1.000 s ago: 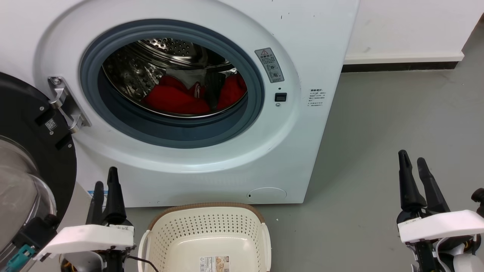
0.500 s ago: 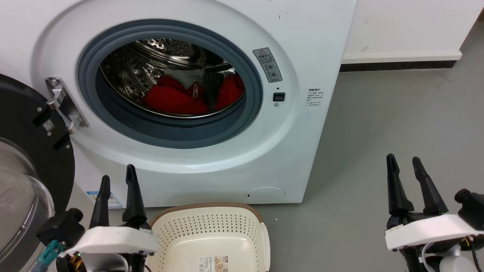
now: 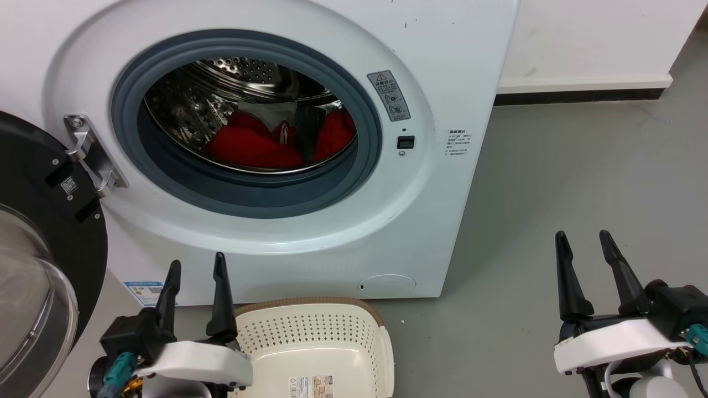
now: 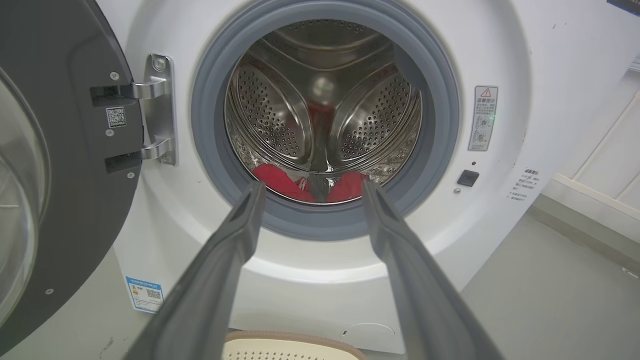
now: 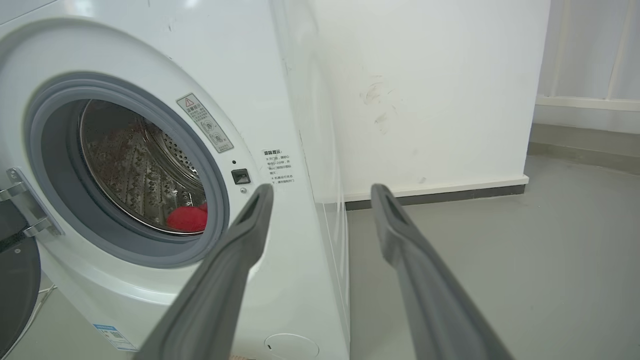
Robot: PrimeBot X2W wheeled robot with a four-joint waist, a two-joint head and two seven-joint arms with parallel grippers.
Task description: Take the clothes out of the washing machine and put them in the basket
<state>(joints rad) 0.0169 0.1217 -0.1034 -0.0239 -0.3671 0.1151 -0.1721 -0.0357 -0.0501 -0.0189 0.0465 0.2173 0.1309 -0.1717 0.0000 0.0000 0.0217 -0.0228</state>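
Note:
The white washing machine stands with its porthole uncovered and its black-rimmed door swung out to the left. Red clothes lie at the bottom of the steel drum, also seen as red clothes in the left wrist view and red clothes in the right wrist view. The cream basket sits on the floor below the porthole. My left gripper is open beside the basket's left rim, holding nothing. My right gripper is open over the floor to the right of the machine.
Grey floor stretches to the right of the machine up to a white wall with a dark baseboard. The open door's glass bowl bulges out close to my left arm.
My left gripper has moved right, toward the basket, and it has turned. My right gripper has shifted left and slightly down. The camera has drifted a little.

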